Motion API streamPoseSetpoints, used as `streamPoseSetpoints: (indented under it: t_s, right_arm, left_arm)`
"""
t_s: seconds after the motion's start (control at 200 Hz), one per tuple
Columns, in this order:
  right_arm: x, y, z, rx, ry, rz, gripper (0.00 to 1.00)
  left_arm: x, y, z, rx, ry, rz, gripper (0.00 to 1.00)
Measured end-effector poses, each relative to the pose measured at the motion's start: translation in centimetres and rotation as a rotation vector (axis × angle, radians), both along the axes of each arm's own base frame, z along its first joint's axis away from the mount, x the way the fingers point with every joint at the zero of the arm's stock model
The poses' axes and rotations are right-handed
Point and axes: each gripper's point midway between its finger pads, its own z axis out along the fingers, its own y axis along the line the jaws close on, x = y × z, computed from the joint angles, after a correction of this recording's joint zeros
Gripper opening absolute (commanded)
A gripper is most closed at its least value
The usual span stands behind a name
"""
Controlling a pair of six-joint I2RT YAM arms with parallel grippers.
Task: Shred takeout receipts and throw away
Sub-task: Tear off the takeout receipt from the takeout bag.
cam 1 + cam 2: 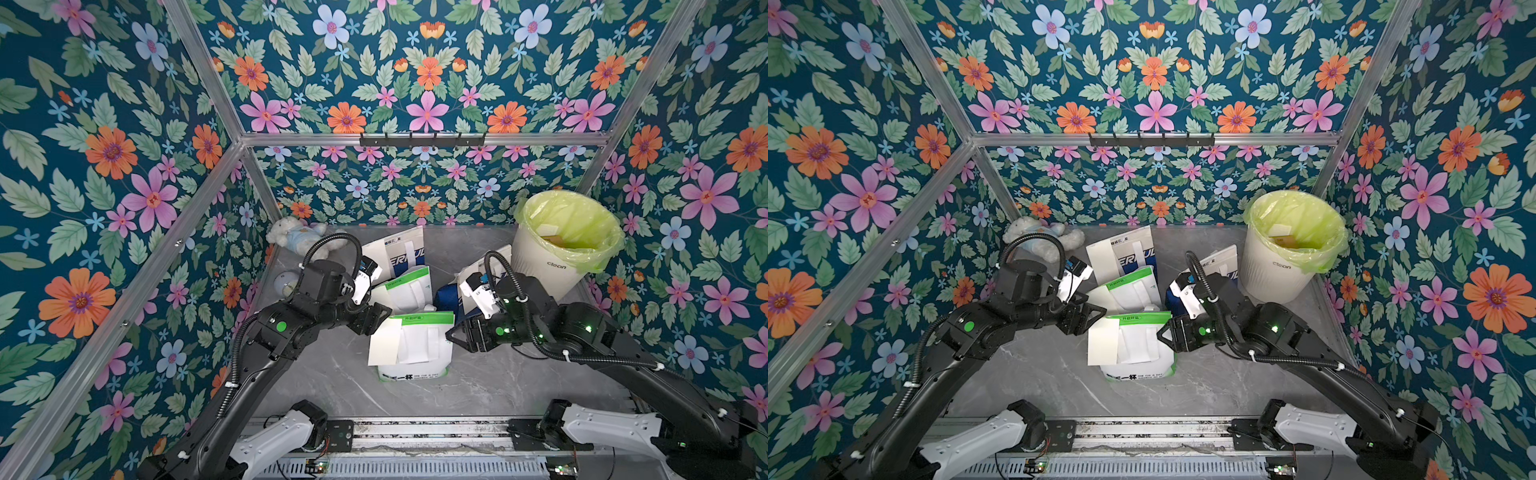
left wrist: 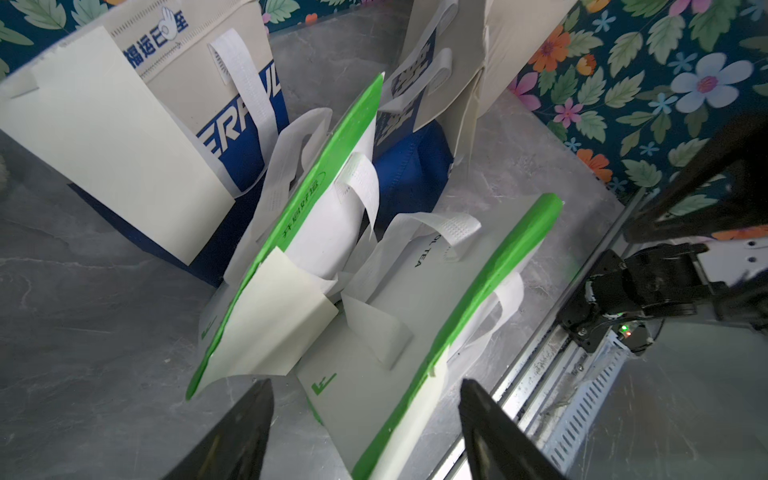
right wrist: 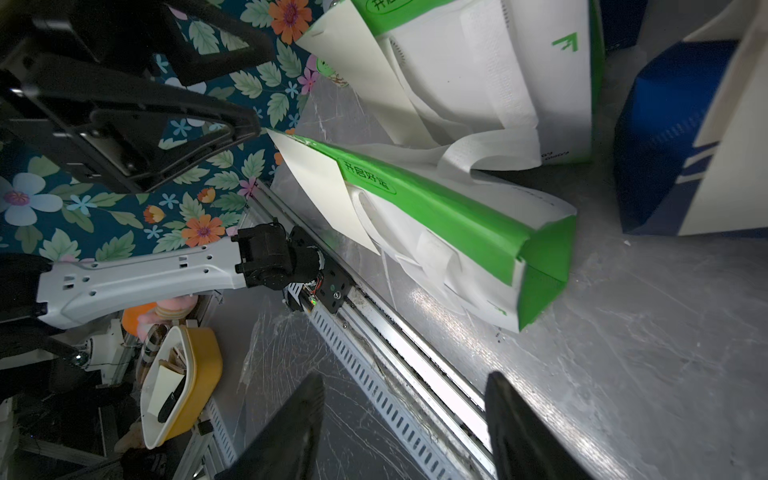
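Plush bear (image 1: 291,237) lies in the far left corner, well away from your work. Next comes your left gripper (image 1: 384,318), hanging at the top left corner of the front green bag (image 1: 424,318). Its jaws stand moderately apart and you have nothing between them.

Just beside that gripper, the front receipt (image 1: 384,343) lies flat against the bag's face and overhangs its left edge. You cannot tell from above whether a fingertip touches it.

Behind it, the left wrist view shows you a creased middle receipt (image 2: 270,311) on the middle green bag (image 2: 332,158). Farther back, a top view shows the back receipt (image 1: 1100,257) lying flat on the back blue bag (image 1: 1136,253).

Your right gripper (image 1: 452,337) sits at the front green bag's right side, near the green band. Its jaws are likewise apart and empty.

At your far right stands the white bin (image 1: 540,266) with a yellow-green liner. You can see pale paper scraps inside it.
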Motion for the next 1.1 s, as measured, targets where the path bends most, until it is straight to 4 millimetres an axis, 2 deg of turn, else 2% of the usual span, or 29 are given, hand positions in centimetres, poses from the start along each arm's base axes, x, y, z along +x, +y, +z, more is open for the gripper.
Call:
streamPoseSetpoints:
  t_s: [0.18,0.495,0.655,0.89,1.1]
  right_arm:
    - [0.5,2.6,-2.6,-0.018,0.026,-0.011,0.65]
    - [2.6,6.6,-2.7,0.002,0.020,-0.004,0.65]
    - [3.4,8.1,-2.5,0.021,0.008,0.005,0.64]
    - [4.0,9.8,-3.3,0.024,0.014,0.021,0.61]
    - [3.8,10.3,-2.2,0.057,-0.007,0.037,0.60]
  left_arm:
    - [0.4,0.6,-1.5,0.062,0.012,0.023,0.66]
    - [0.7,0.8,-3.7,0.109,0.046,0.029,0.58]
    - [0.3,0.8,-3.7,0.100,0.045,0.023,0.54]
    - [0.1,1.0,-3.9,0.090,0.058,0.038,0.52]
    - [0.1,0.8,-2.8,0.040,0.024,0.047,0.50]
